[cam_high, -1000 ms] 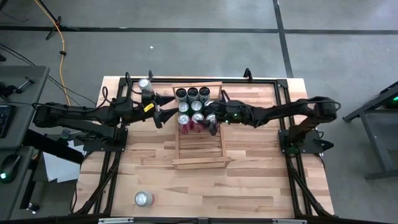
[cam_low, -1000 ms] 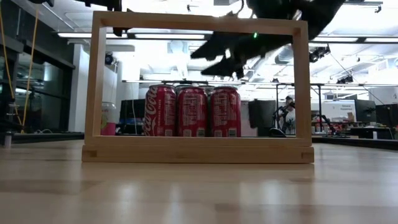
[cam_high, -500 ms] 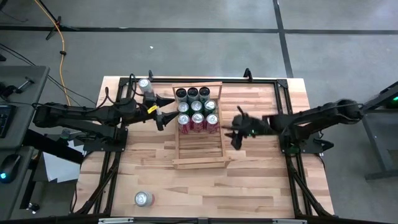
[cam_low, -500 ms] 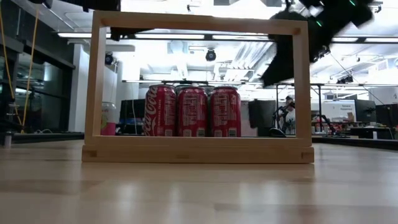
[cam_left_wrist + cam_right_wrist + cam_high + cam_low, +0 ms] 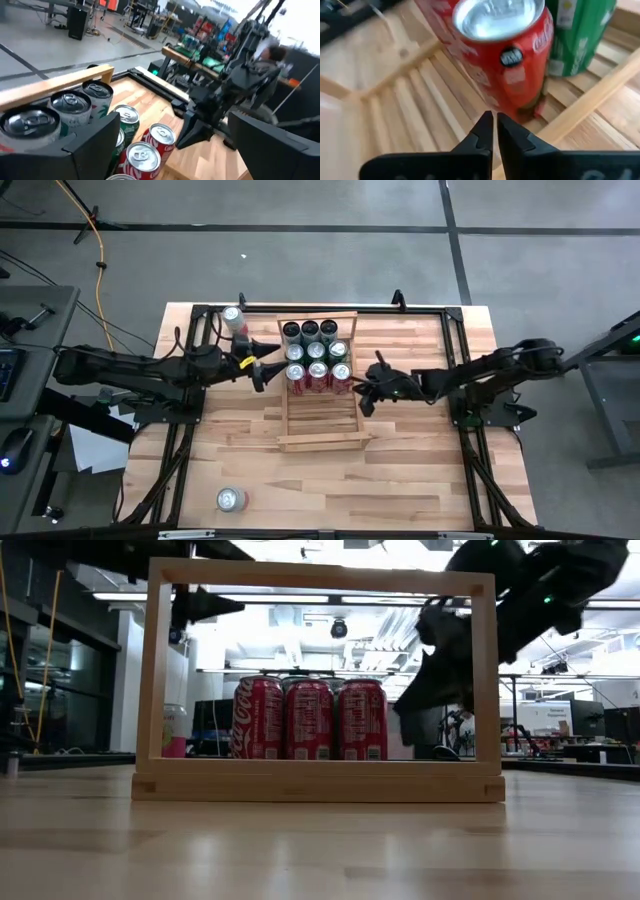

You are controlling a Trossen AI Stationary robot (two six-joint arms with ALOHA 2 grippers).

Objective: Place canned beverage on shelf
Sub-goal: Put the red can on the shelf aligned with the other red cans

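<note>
While the shelf (image 5: 320,385) sits in the middle of the worktop (image 5: 400,470), nine cans stand in three rows of three at its far end. The front row is three red cans (image 5: 309,720); the red can (image 5: 502,55) nearest the right rail has a green can (image 5: 580,30) behind it.

The right hand (image 5: 364,404) hangs just outside the shelf's right rail, beside that front row. Its fingers (image 5: 482,132) are pressed together and grip nothing. The nearest red can stands just beyond the fingertips, inside the rail and apart from them.

The left hand (image 5: 258,370) is raised just outside the shelf's left rail, level with the can rows, with its fingers spread and nothing between them.

One loose can (image 5: 232,315) stands at the far left corner of the worktop, behind the left arm. Another loose can (image 5: 231,499) stands near the front left edge, well apart from both hands.
</note>
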